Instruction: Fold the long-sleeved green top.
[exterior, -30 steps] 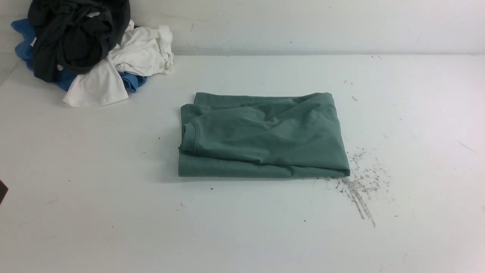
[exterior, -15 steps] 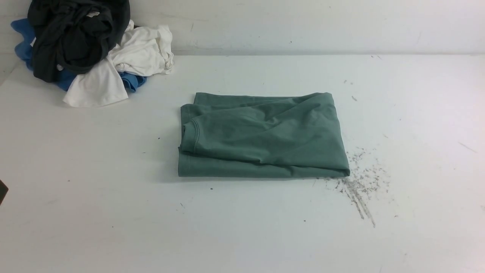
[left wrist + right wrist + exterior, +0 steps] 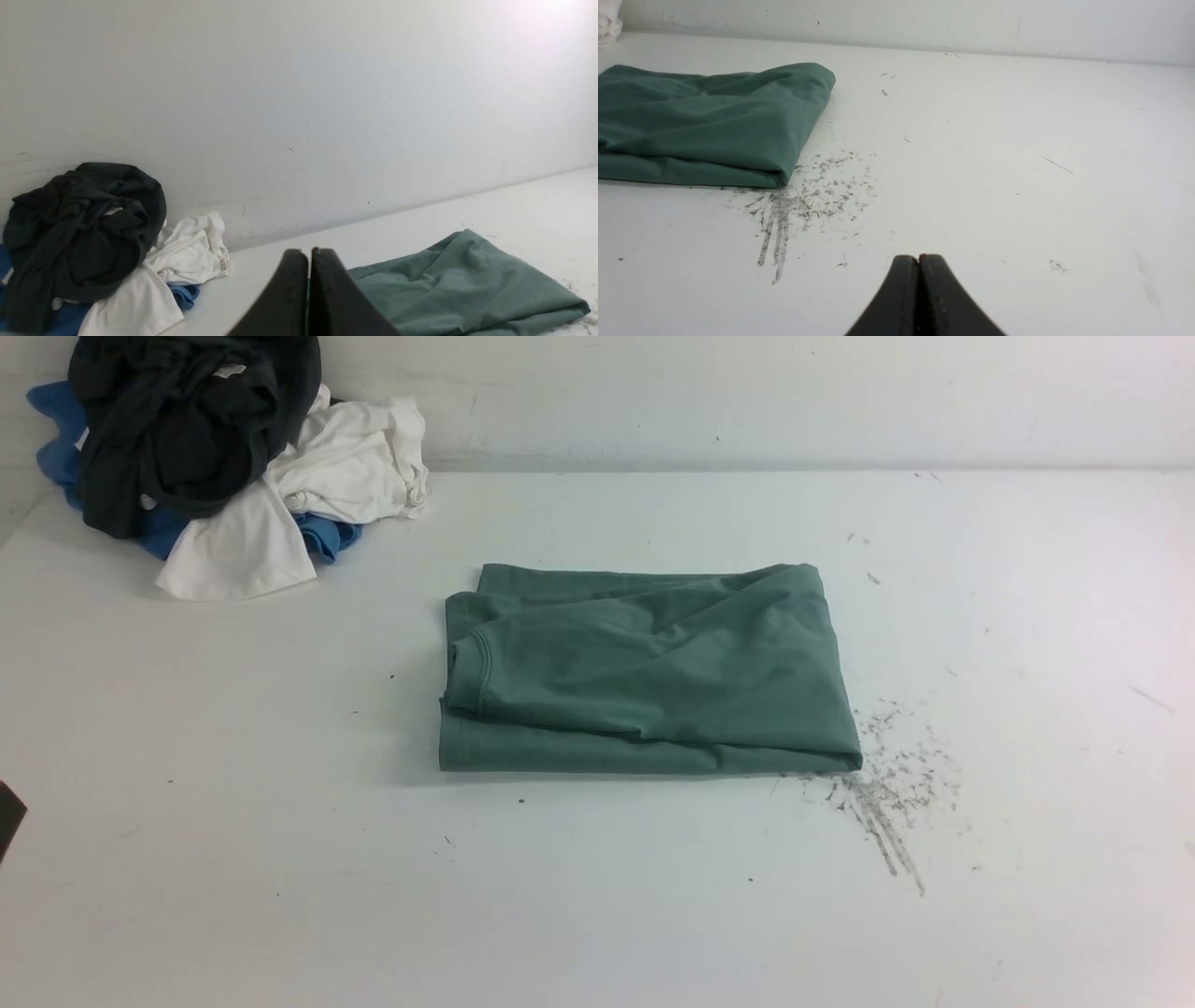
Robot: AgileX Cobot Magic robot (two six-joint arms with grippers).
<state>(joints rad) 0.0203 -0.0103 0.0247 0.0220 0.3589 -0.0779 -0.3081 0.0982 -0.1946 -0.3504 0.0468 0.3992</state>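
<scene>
The green top [image 3: 644,674] lies folded mid-tabletop [image 3: 597,896], scuff marks [image 3: 887,793] just beside it. Left claw [image 3: 309,254] pressed closed, right claw [image 3: 919,259] closed too, both gripping nothing.

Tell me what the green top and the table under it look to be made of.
Green long-sleeved top: soft matte knit, likely cotton jersey; it drapes in rounded folds and shows a stitched hem. Table: hard, smooth white board, perhaps laminate or painted; dark scuff marks sit on its surface.
</scene>
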